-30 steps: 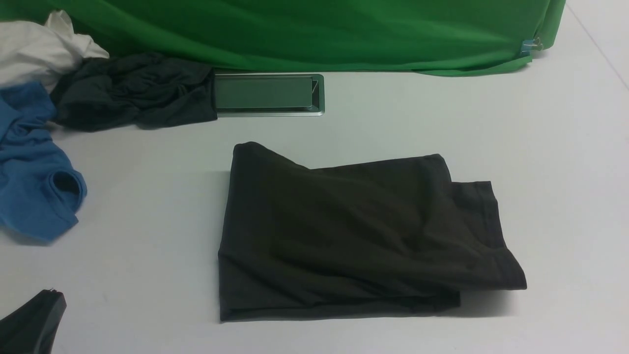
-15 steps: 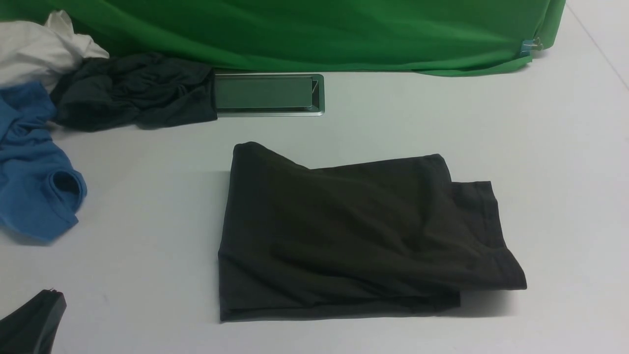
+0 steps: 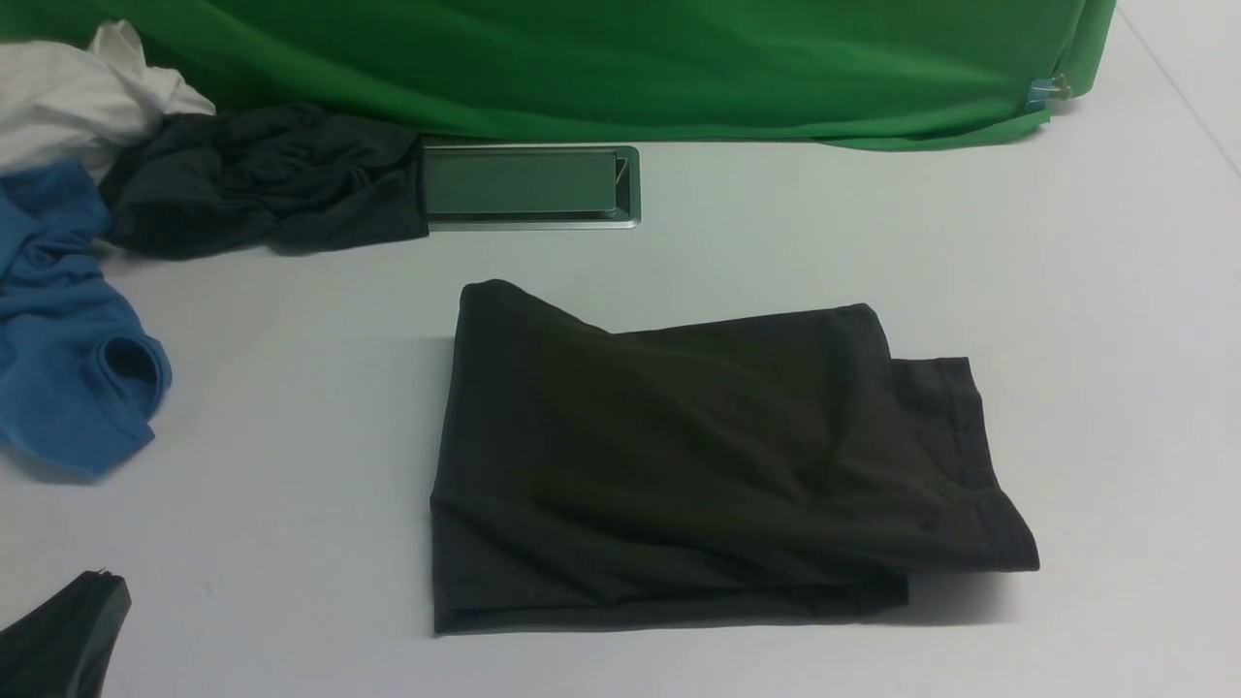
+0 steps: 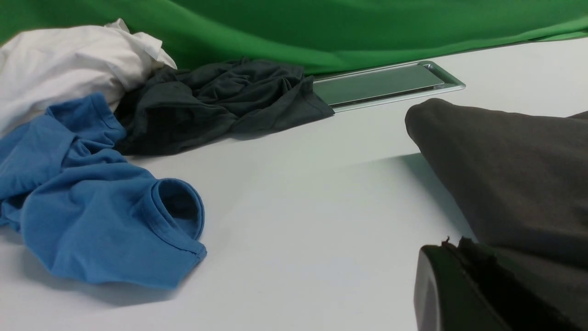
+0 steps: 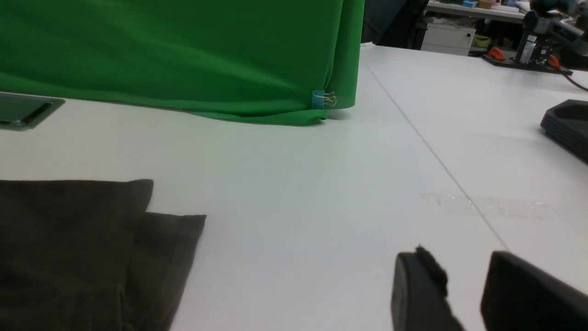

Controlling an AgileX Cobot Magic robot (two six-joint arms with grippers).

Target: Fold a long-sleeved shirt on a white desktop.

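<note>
Both grippers sit at the near edge of the white desktop (image 3: 756, 252), clear of the long-sleeved shirt (image 3: 698, 465). In the front view only the left gripper (image 3: 68, 630) appears, as a dark tip at the near left corner; the right gripper is out of that frame. The left wrist view shows the left one as a single dark mass with no gap between its fingers, pressed together and holding nothing. The right wrist view shows the right gripper (image 5: 464, 289) with two fingers standing apart, a clear gap of bare table between them, nothing pinched.

The front view gives the whole shirt: a black, roughly rectangular folded bundle lying flat in the middle of the desktop, its left edge straight, a hemmed layer jutting out past the upper layer on the right. No print or label shows. The left wrist view adds the pile at the far left corner up close: a white cloth (image 4: 69, 64), a blue shirt (image 4: 92, 211) and a dark grey garment (image 4: 220, 105) touching the grey hatch (image 4: 381, 85). The right wrist view shows a small clip (image 5: 323, 99) on the corner of the green backdrop (image 5: 183, 50) and a seam line (image 5: 427, 147) running across the table.
</note>
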